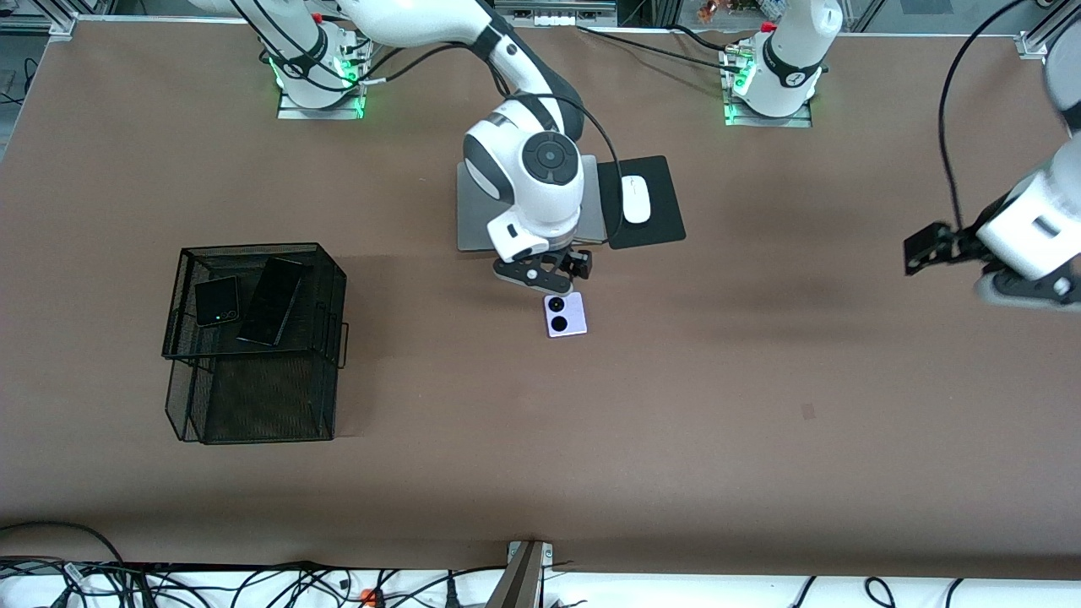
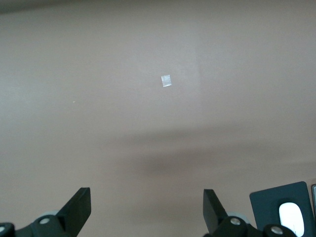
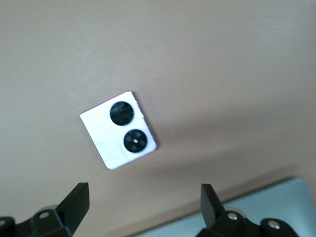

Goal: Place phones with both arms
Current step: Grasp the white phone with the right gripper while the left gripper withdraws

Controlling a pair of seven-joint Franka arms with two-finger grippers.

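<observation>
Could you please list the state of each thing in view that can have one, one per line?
Lavender phone: flat on the table, lenses up, not held.
Small black phone: lying on top of the wire basket.
Long black phone: lying on the basket beside it.
Right gripper: open, over the lavender phone.
Left gripper: open, empty, moving over bare table.
Laptop: closed.

Laptop (image 1: 473, 221) mostly hidden under the right arm's wrist; only its edges show. Right gripper (image 1: 545, 274) fingers partly hidden by its own body in the front view; wrist view cuts them at the frame edge. Left gripper (image 1: 996, 270) blurred and cut by the front view's edge. Mouse (image 2: 291, 218) and mouse pad (image 2: 266, 207) cut off in the left wrist view. Lavender phone (image 3: 118, 129) slightly blurred.
</observation>
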